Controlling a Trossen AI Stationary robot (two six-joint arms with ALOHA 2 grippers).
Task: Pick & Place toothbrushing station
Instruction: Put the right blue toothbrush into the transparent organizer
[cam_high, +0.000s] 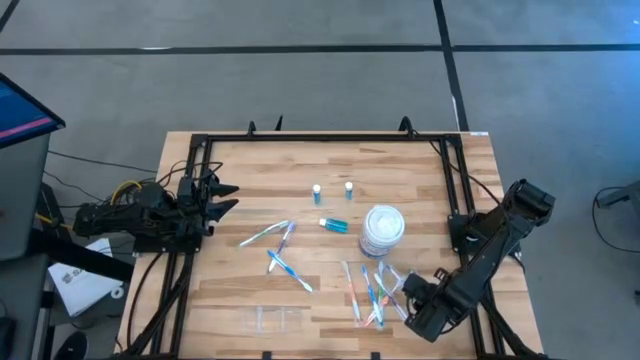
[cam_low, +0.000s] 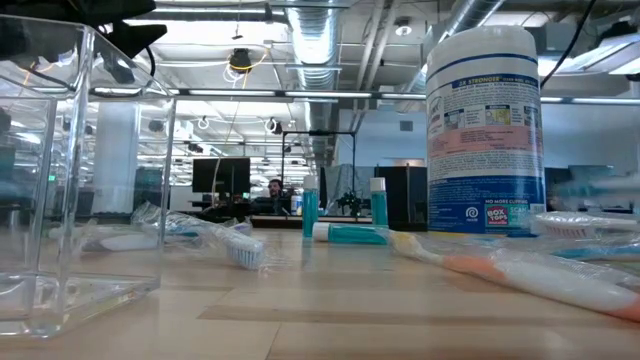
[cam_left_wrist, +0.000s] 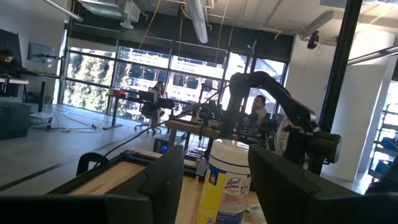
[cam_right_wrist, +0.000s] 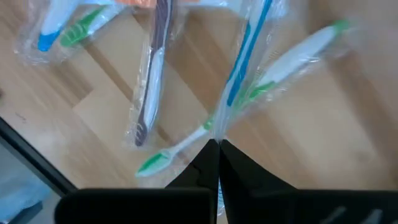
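Several slim pale toothbrushes in clear wrappers lie flat on the wooden table: one group at the left middle (cam_high: 280, 250) and a pile at the front right (cam_high: 372, 292). Two small blue white-capped bottles (cam_high: 316, 190) (cam_high: 349, 187) stand upright and a third (cam_high: 333, 225) lies on its side. My right gripper (cam_high: 407, 287) is at the right edge of the pile, shut on a wrapped blue-and-white toothbrush (cam_right_wrist: 273, 68). My left gripper (cam_high: 228, 197) is open and empty at the table's left edge. My right gripper pinches the blue-and-white toothbrush at its thin neck (cam_right_wrist: 213, 132), between head and handle, wrapper included, at the very ends of its two fingers. The fingers lie across the brush. The brush is lifted off the table.
A white wipes canister (cam_high: 382, 230) stands between the bottles and the front-right pile. A clear plastic box (cam_high: 275, 318) sits near the front edge and fills the left of the low view (cam_low: 70, 180). A black frame (cam_high: 300, 137) borders the table.
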